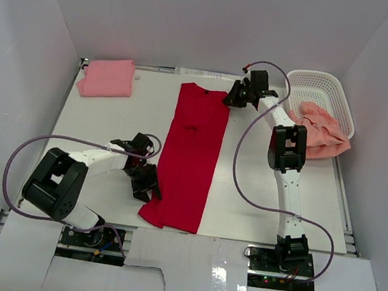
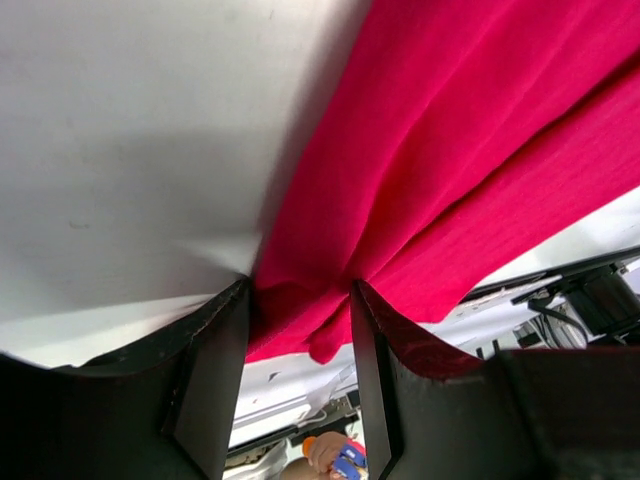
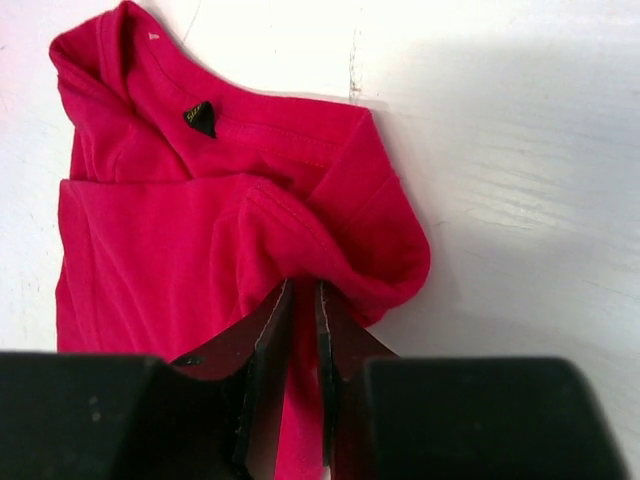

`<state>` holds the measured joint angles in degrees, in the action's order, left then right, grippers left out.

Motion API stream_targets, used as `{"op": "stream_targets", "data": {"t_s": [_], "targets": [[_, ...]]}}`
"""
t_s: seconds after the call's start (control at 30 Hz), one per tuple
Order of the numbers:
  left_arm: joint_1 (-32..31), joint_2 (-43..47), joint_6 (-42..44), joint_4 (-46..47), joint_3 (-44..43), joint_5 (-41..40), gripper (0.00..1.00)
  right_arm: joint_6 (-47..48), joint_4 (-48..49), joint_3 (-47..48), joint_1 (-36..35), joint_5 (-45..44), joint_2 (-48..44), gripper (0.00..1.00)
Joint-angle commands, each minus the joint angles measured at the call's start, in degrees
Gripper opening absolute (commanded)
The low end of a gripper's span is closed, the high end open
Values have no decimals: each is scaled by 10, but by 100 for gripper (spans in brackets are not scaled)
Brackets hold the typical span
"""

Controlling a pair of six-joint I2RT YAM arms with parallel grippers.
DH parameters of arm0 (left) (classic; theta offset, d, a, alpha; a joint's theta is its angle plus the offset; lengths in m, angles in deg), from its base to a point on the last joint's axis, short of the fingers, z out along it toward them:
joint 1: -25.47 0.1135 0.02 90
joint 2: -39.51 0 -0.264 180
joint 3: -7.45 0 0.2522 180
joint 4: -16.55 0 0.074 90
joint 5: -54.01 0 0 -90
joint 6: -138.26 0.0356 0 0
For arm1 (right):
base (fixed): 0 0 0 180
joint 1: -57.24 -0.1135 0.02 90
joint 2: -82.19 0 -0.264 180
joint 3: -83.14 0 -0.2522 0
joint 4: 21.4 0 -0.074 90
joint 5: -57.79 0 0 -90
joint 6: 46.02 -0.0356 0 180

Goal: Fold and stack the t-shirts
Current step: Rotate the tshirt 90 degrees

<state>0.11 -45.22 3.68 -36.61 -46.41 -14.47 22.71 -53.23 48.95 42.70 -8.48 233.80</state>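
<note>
The bright red t-shirt lies as a long, narrow strip down the middle of the table, collar at the far end. My left gripper is at its near left edge; in the left wrist view a bunch of red cloth lies between the open fingertips. My right gripper is at the far right shoulder, jaws nearly closed on a fold of the red shirt. The light pink t-shirt lies folded at the back left. The salmon-peach t-shirt hangs crumpled over the basket's near rim.
A white lattice basket stands at the back right corner. White walls enclose the table on three sides. Each arm's purple cable loops beside it over the table.
</note>
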Motion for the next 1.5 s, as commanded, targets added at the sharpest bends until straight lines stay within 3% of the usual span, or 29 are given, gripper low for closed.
{"op": "stream_targets", "data": {"t_s": [0.0, 0.13, 0.37, 0.6, 0.7, 0.83, 0.97, 1.07, 1.2, 1.47], "targets": [[-11, 7, 6, -4, 38, -43, 56, -2, -7, 33, 6, -10, 4, 21], [-17, 37, -1, -15, 54, -39, 56, -6, 6, 31, 6, -8, 1, 21], [-17, 60, 5, -64, -6, -69, 56, -13, 64, 37, 18, 2, -6, 22], [0, 26, 54, -136, -179, -158, 59, 47, 94, 25, 24, 24, -71, 24], [41, -19, 95, -119, -264, -143, 59, 91, 69, -47, 15, 19, -161, 26], [66, -120, 160, -96, -410, -149, 59, 137, 30, -210, -23, -47, -308, 26], [66, -238, 187, -96, -633, -149, 59, 136, 10, -372, -73, -97, -440, 34], [63, -327, 208, -97, -741, -128, 59, 114, -10, -420, -105, -97, -485, 44], [59, -431, 254, -96, -894, -99, 59, 83, -43, -516, -155, -119, -524, 46], [58, -515, 244, -33, -907, -60, 59, 8, 27, -727, -247, -137, -620, 46]]}}
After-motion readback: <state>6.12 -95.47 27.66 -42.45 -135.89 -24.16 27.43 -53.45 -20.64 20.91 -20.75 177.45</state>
